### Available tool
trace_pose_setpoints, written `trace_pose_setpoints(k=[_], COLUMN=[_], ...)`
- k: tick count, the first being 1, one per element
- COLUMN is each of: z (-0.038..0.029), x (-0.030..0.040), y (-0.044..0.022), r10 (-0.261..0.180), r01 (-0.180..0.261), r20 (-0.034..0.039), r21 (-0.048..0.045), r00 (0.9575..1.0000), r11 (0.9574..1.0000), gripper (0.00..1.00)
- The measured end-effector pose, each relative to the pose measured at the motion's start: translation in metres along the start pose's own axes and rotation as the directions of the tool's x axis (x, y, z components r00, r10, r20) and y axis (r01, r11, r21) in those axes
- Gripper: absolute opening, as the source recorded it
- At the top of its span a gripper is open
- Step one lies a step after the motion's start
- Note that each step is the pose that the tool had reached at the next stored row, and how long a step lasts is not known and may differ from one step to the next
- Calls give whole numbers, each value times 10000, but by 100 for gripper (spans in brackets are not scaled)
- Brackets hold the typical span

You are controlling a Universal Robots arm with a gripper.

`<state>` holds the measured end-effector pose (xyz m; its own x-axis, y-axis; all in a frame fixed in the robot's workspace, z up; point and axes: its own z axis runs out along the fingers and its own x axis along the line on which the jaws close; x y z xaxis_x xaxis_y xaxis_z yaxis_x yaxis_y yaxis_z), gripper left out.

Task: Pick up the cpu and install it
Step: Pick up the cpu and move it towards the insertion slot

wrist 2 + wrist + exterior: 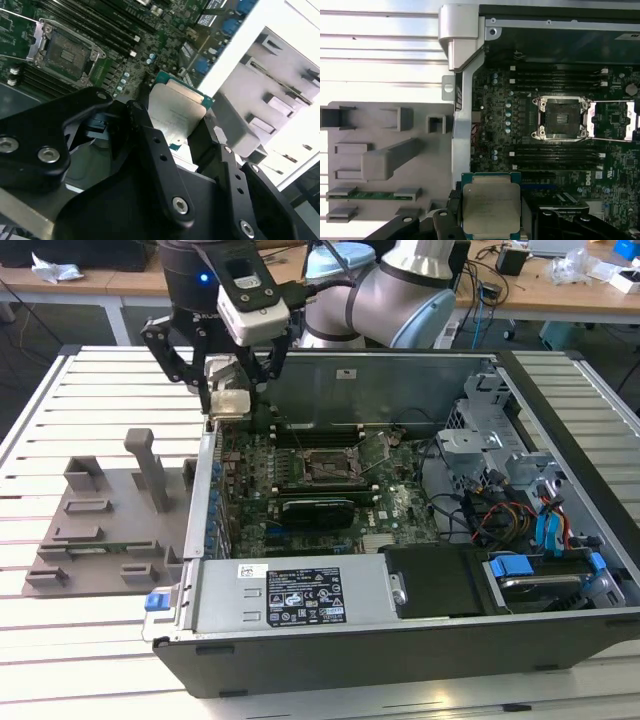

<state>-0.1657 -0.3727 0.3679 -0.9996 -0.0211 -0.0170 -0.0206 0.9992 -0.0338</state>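
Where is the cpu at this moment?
The cpu is clamped in the gripper, raised beside the case wall on the exterior view's left, between the grey tray and the open socket.

silver-top cpu (491,206), green rim, held aloft

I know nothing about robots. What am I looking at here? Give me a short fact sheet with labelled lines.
gripper: shut on the cpu
cpu: held in the air, metal side up, over the motherboard's edge by the case wall
socket: open, nothing in it, apart from the cpu
motherboard: green, lying flat inside the case
case: on its side, open on top
tray: grey, beside the case on the exterior view's left
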Motion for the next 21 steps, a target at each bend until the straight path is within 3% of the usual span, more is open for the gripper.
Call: trace_pose_setpoints(k=[8,9,12,21], z=[84,121,170,271], x=[-239,-318,-424,-634], y=[77,97,125,164], r10=[-4,-5,-6,-9], r01=[4,5,6,9], r20=[-88,-125,-173,-239], r21=[-3,-3,-4,-6], r00=[10000,9999,9998,9997], r11=[10000,10000,10000,10000], gripper=[55,55,55,55])
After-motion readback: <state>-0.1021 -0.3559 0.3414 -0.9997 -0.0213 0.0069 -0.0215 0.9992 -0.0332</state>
